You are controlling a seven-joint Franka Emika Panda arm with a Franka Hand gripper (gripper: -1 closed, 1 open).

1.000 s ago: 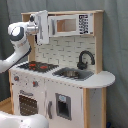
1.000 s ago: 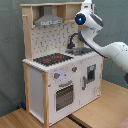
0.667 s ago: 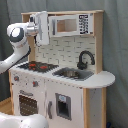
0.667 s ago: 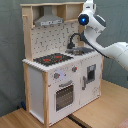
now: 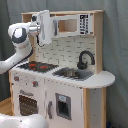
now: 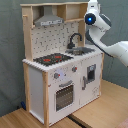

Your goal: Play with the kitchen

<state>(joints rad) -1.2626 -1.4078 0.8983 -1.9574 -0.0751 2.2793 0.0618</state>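
First exterior view: arm raised to the upper shelf of the kitchen (image 5: 65, 75), gripper (image 5: 36, 26) at the swung-open microwave door (image 5: 44, 27); grip on it impossible to tell. Apparently mid door-play; next, probably, swinging it along its hinge arc.

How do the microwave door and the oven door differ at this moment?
The microwave door stands swung open, edge-on beside the arm in the first exterior view; the oven door is shut flush. The microwave door sits high in the upper cabinet, the oven door low under the stovetop. Both are white parts of the kitchen.
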